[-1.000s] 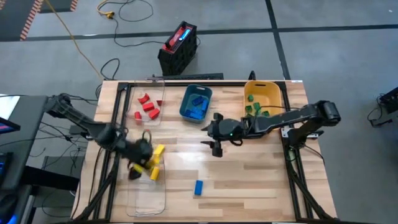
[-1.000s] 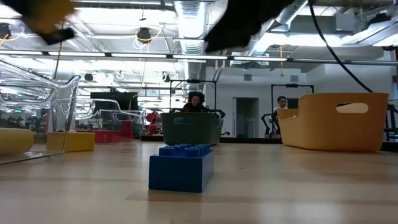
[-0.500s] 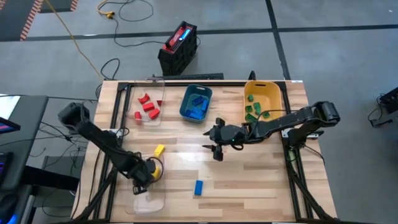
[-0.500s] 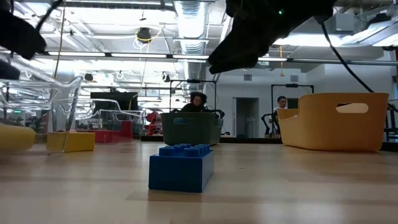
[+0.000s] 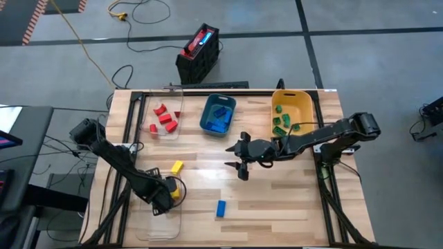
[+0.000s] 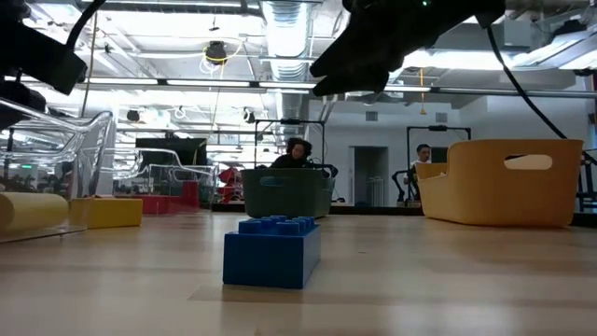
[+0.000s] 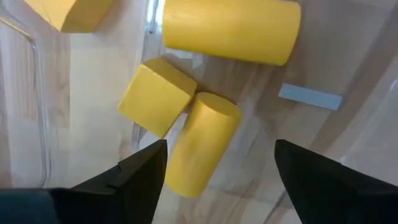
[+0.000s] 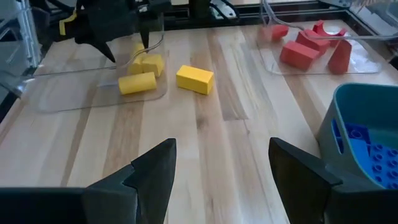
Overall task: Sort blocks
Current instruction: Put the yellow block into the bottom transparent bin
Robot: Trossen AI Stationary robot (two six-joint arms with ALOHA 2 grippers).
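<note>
Hovering my left gripper (image 7: 214,163), jaws spread and empty, over the yellow blocks (image 7: 205,140) in the clear tray (image 5: 160,223), I'd lift straight up. My right gripper (image 5: 241,168), open and empty, waits beyond the tray.

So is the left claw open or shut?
Open. The left gripper hangs over yellow blocks in the tray, fingers spread apart, holding nothing.
</note>
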